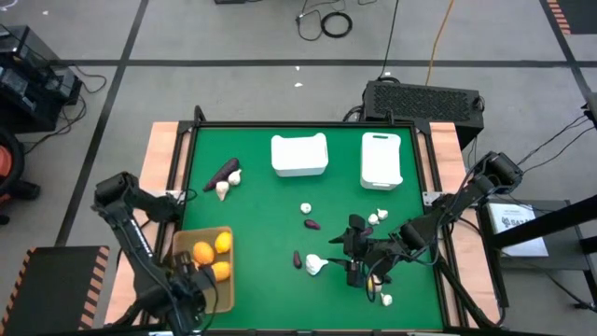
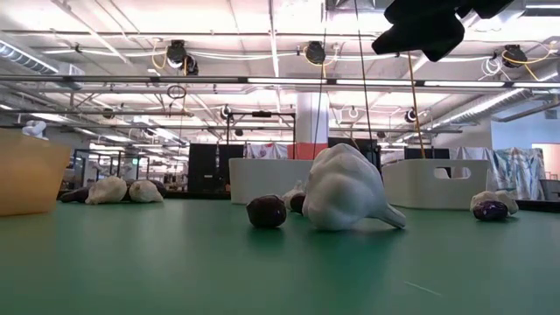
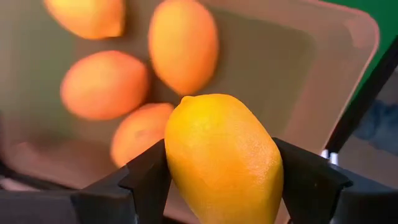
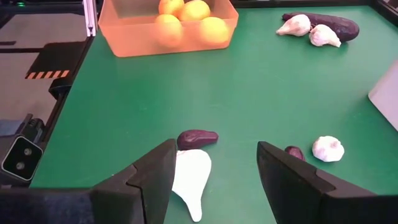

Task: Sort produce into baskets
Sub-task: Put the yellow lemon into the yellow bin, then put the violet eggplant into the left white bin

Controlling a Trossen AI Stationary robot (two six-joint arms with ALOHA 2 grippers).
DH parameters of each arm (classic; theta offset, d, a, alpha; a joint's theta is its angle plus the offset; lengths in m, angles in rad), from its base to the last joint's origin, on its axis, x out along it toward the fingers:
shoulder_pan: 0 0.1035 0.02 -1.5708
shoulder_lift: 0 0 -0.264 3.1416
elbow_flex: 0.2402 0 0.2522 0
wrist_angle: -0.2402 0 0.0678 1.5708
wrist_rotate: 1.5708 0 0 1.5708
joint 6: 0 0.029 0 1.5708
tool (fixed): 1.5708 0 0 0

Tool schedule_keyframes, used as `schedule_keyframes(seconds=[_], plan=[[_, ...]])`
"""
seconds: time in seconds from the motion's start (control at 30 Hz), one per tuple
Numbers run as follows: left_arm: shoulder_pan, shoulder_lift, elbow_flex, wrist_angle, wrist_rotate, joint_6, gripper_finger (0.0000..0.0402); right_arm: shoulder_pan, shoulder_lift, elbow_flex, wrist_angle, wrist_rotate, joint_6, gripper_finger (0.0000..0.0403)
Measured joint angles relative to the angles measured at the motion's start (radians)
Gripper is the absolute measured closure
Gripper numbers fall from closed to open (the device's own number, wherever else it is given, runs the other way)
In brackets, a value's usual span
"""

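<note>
My left gripper (image 1: 191, 278) is shut on a yellow lemon (image 3: 221, 162) above the tan tray (image 1: 224, 297), which holds several orange fruits (image 3: 102, 84). My right gripper (image 4: 214, 162) is open and empty, high over the mat at the right. A white garlic bulb (image 4: 191, 174) shows just by one finger in my right wrist view, with a small purple eggplant piece (image 4: 198, 138) beyond it. Both lie on the mat, as the low view shows for the bulb (image 2: 346, 188). A second garlic (image 4: 328, 148) and a second small eggplant piece (image 4: 294, 152) lie off to the side. My left gripper pinches the lemon between its two fingers, one on each long side (image 3: 177, 168). The fingers point nearly straight down over the tray. The lemon is lifted clear of the tray and the fruits in it, one pointed end turned away from the wrist.
Two white bins (image 1: 299, 154) (image 1: 381, 159) stand at the far side. A long eggplant (image 1: 222, 171) with garlic bulbs (image 1: 229, 182) lies at the far left. More garlic (image 1: 378, 217) (image 1: 386, 300) and a yellow fruit (image 1: 375, 277) lie near my right arm.
</note>
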Motion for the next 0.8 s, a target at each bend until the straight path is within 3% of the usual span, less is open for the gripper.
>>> schedule_keyframes(seconds=[0.17, 0.57, 0.8], plan=[[0.011, 0.000, -0.041, 0.103, 0.014, 0.016, 0.0146, 0.000, 0.000, 0.000, 0.003, 0.000, 0.000, 0.0188], [0.045, 0.000, -0.060, 0.081, 0.056, 0.019, 0.0093, -0.004, 0.000, 0.000, 0.003, 0.000, 0.004, 0.0188], [0.069, 0.000, -0.060, 0.078, 0.150, 0.080, 0.0085, -0.013, 0.000, 0.000, 0.003, 0.000, 0.004, 0.0188]])
